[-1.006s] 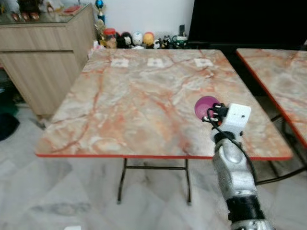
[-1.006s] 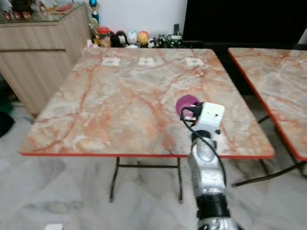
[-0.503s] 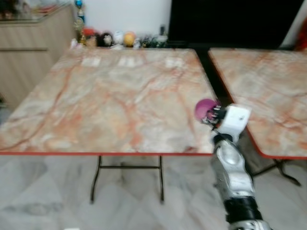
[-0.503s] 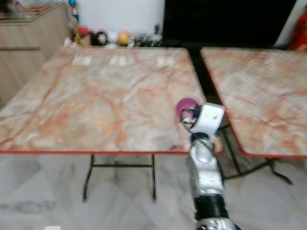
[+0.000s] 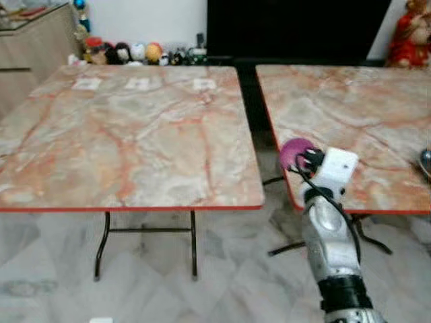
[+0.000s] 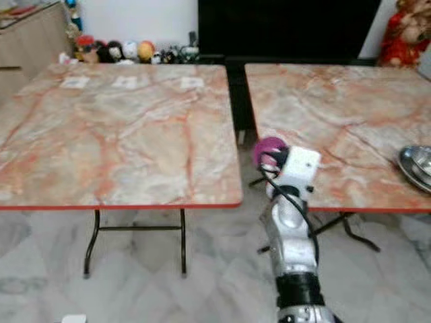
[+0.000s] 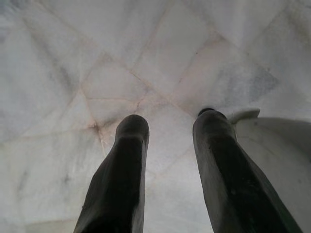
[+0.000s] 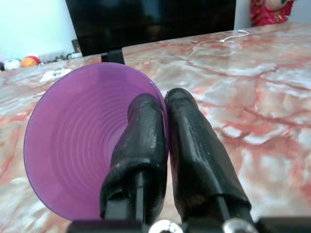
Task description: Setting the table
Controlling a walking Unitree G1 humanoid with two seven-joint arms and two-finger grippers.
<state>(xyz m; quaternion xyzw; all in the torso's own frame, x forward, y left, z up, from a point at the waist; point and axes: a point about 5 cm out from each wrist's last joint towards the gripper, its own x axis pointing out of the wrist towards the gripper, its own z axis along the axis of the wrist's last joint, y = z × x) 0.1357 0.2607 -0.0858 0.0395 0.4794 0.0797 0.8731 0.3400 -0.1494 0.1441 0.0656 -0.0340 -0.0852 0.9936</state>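
1. Right wrist view: right gripper (image 8: 166,104) has its two black fingers (image 8: 146,141) pinched together on the rim of a purple bowl (image 8: 77,141), one finger inside the bowl, the other outside against its wall. Bowl is tipped, its ribbed inside facing the camera.
2. Left eye view: right gripper (image 5: 301,156) is held up in front of the robot, bowl (image 5: 293,149) at its tip, in the air over the near left edge of the right marble table (image 5: 350,114), by the gap between the two tables.
3. Left marble table (image 5: 121,134) is beside the right one, red-edged, with three small white cards (image 5: 140,83) lying along its far side.
4. Metal dish (image 6: 416,163) sits at the right table's near right edge, partly cut off by the frame.
5. Left wrist view: left gripper (image 7: 170,145) points down at the pale marble floor (image 7: 97,58), fingers apart, nothing between them, touching nothing.
6. Row of small figurines (image 5: 124,52) stands at about table height against the far wall; a red figure (image 5: 409,30) sits beyond the right table.
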